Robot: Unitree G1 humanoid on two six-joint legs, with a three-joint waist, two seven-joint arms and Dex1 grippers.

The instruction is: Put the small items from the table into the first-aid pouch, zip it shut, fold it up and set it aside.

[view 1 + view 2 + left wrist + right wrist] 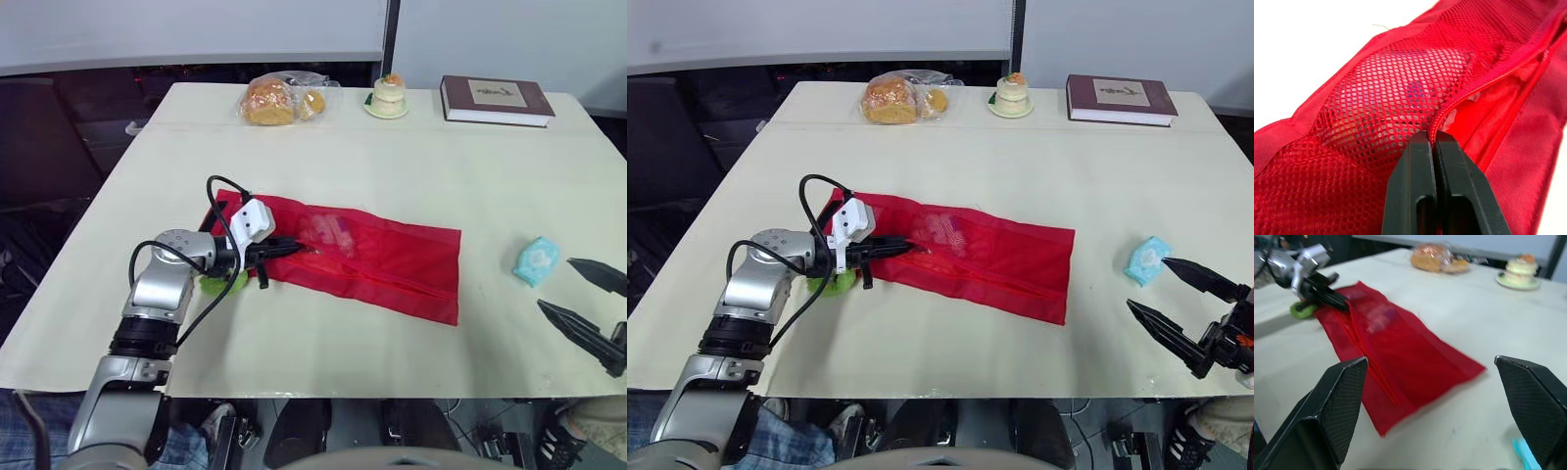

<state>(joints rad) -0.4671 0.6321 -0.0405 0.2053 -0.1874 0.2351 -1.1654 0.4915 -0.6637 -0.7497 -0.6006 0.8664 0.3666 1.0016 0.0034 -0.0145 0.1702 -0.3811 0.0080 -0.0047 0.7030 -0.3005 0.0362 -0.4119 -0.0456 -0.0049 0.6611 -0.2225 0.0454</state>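
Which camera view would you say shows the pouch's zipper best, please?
The left wrist view: the zipper shows close up, teeth visible, running from the shut left end effector. The eye views and right wrist view show it as a thin line along the red pouch.

The left gripper's (1433, 142) two black fingers are pressed flat together, with their tips right at the near end of the red zipper (1449, 108) on the red fabric pouch (1528, 147). Beyond the tips the zipper gapes partly open. Behind the pouch's red mesh panel (1352, 142) lies a pale packet with bluish markings (1400, 93). The pouch rests on a white tabletop (1312, 44).
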